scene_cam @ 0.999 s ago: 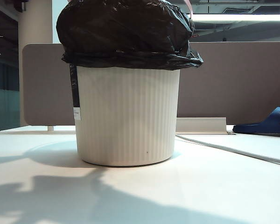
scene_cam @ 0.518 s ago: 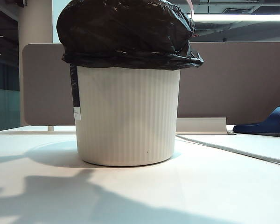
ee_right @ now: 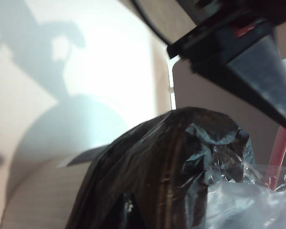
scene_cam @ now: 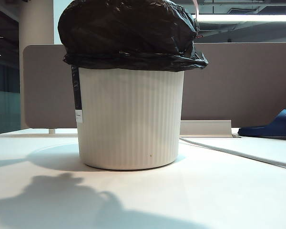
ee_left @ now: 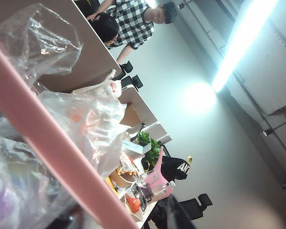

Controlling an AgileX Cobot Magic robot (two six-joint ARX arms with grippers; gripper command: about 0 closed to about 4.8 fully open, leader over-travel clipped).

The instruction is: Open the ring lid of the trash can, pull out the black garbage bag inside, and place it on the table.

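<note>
Leftmost in our exterior view, a dark window and a pale column stand behind the grey-brown partition panel [scene_cam: 45,86], and shadows of our arms lie across the near part of the table [scene_cam: 219,191]. Neither gripper shows in that view.

Toward the middle, the trash can [scene_cam: 131,119] stands upright on the table, cream-white and ribbed, with a dark label strip [scene_cam: 76,93] running down its left edge. The black garbage bag [scene_cam: 126,33] bulges out of the can's mouth and folds over the rim all round, so it is still in the can and not on the table. A thin pink sliver of the ring lid [scene_cam: 194,6] rises above the bag at the upper right, off the rim.

Farther right, a thin grey cable runs across the table, with a blue slipper [scene_cam: 271,126] beyond it.

From our left wrist view, the ring lid [ee_left: 47,152] crosses close to the lens as a pink bar with clear plastic film [ee_left: 86,129] around it; the left gripper's dark fingertips show blurred and apart at the bottom edge, but we cannot tell whether they hold the hoop.

From our right wrist view, the right gripper [ee_right: 245,71] hangs above the black garbage bag [ee_right: 167,171], its dark fingers closed together on nothing, apart from the bag, with the ring lid [ee_right: 280,157] just beside.
</note>
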